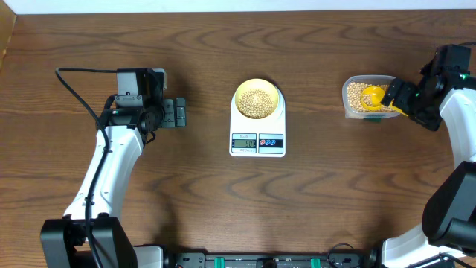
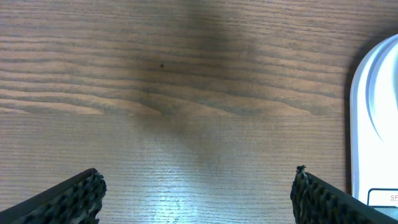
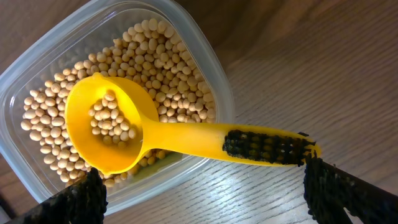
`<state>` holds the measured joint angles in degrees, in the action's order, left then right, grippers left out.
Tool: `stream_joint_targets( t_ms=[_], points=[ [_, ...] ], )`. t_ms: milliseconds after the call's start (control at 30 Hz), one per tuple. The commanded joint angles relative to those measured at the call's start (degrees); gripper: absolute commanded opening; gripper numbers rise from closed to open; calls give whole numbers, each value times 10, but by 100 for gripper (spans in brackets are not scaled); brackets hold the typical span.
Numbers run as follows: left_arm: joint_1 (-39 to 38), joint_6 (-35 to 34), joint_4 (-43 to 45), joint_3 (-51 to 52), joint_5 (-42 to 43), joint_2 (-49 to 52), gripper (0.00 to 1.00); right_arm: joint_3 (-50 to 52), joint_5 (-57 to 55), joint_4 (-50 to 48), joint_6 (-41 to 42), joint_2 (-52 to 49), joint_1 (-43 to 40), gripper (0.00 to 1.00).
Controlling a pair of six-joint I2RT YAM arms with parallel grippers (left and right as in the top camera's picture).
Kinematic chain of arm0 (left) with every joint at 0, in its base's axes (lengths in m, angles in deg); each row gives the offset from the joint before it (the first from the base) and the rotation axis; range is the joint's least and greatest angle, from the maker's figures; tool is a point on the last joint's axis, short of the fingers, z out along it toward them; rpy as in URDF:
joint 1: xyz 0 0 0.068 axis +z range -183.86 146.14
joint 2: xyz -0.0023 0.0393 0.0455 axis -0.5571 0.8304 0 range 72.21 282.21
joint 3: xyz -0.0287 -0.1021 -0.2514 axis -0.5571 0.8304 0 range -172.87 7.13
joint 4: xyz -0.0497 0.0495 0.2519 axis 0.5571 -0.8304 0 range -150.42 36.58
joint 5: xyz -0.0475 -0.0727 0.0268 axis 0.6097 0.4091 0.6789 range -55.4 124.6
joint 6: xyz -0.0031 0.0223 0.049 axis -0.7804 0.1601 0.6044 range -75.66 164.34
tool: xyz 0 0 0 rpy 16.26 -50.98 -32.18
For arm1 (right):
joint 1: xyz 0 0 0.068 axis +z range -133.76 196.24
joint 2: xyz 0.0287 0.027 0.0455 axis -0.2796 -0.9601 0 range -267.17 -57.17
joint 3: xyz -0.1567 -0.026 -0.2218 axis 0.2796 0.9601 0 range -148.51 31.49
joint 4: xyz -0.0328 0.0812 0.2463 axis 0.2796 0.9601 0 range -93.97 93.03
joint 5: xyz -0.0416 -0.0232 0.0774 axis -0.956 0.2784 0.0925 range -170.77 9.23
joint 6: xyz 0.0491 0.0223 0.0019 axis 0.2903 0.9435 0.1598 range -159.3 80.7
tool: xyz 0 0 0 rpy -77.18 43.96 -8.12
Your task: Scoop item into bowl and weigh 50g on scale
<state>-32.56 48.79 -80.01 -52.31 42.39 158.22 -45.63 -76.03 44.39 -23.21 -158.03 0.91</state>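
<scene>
Dark wood-grain table, seen from above. At mid-table: white scale, display turned toward the near edge, digits too small to read. On its platform, pale yellow bowl already carrying a heap of beige beans. Left of the scale and well apart from it: left gripper, fingers spread to their widest over bare wood, holding nothing. Toward the right edge, level with the bowl: clear plastic tub part-filled with the same beans. Lying in it, yellow scoop, cup down among the beans with a few inside, handle propped across the tub's rim and out over the table. Around that handle: right gripper, jaws wide apart, closed on nothing; impossible to tell whether one fingertip brushes the handle's tip.

Likely handling: scoop light, rigid, smooth plastic, prone to twisting in a pinch. Best taken at the dark textured patch on the handle, away from the cup, and kept level. Beans hard, round, free-rolling, quick to spill or bounce off the table; better added in small tips. Bowl light and merely resting on the scale, easily nudged; best left untouched while weighing.
</scene>
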Motion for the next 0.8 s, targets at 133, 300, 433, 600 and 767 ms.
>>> stream_joint_targets(
  t_ms=[133, 300, 433, 600, 767],
  points=[
    [3, -9, 12, 4, 5, -9, 98, -1, 1, 1, -3, 5, 0, 99],
    [2, 11, 39, 4, 42, -11, 98, -1, 1, 1, -3, 5, 0, 99],
    [-9, 82, 62, 4, 112, -34, 98, -1, 1, 1, -3, 5, 0, 99],
    [-66, 63, 35, 4, 113, -83, 98, -1, 1, 1, -3, 5, 0, 99],
    [-112, -8, 20, 4, 101, -98, 98, -1, 1, 1, -3, 5, 0, 99]
  ],
)
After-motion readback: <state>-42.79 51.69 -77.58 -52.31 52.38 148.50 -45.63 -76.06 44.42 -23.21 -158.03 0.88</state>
